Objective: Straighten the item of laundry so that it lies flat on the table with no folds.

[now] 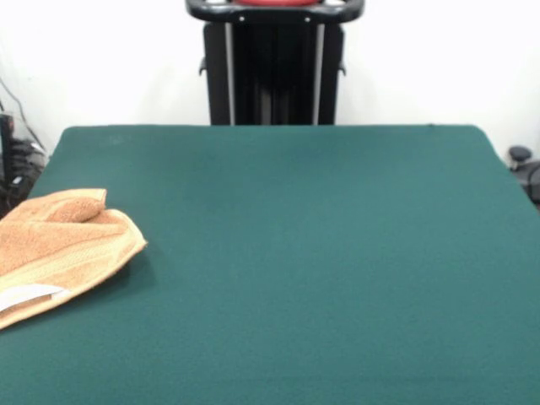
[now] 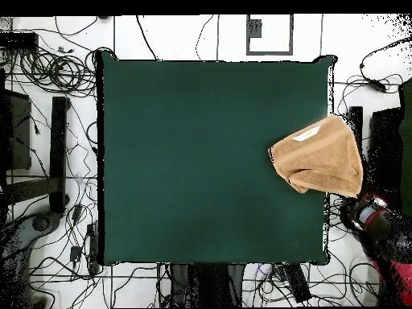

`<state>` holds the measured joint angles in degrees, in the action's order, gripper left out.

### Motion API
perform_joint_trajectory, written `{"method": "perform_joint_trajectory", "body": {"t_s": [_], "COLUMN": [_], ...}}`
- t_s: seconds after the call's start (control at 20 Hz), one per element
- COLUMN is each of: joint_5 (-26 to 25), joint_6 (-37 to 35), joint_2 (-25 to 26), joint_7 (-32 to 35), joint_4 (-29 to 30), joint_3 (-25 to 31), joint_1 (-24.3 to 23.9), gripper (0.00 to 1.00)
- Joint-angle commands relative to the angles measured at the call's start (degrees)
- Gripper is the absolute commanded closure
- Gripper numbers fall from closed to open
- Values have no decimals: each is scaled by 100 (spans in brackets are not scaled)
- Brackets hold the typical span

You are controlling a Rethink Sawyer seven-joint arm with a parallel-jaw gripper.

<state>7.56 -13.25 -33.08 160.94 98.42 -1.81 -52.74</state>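
Folded tan-orange terry towel (image 1: 63, 249) at left edge of dark green felt desk (image 1: 295, 253), overhanging | claw not visible, state unknown | risk: a tug could slide the towel off the edge

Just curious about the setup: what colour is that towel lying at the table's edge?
Tan-orange, with a small white label; the towel shows best in the front view.

table (image 1: 321, 253) dark green | towel (image 1: 63, 245) folded, overhanging one side edge
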Motion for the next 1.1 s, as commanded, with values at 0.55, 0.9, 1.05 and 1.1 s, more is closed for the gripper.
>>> {"method": "perform_joint_trajectory", "body": {"t_s": [0.55, 0.9, 1.05, 1.1], "joint_5": [-3, 70, 94, 109], "joint_6": [-282, -225, -258, -280], "joint_2": [271, 342, 325, 301], "joint_7": [219, 325, 337, 346], "joint_4": [239, 184, 182, 190], "joint_3": [371, 344, 351, 356], "joint_1": [771, 900, 909, 913], "gripper": [0, 0, 0, 0]}}
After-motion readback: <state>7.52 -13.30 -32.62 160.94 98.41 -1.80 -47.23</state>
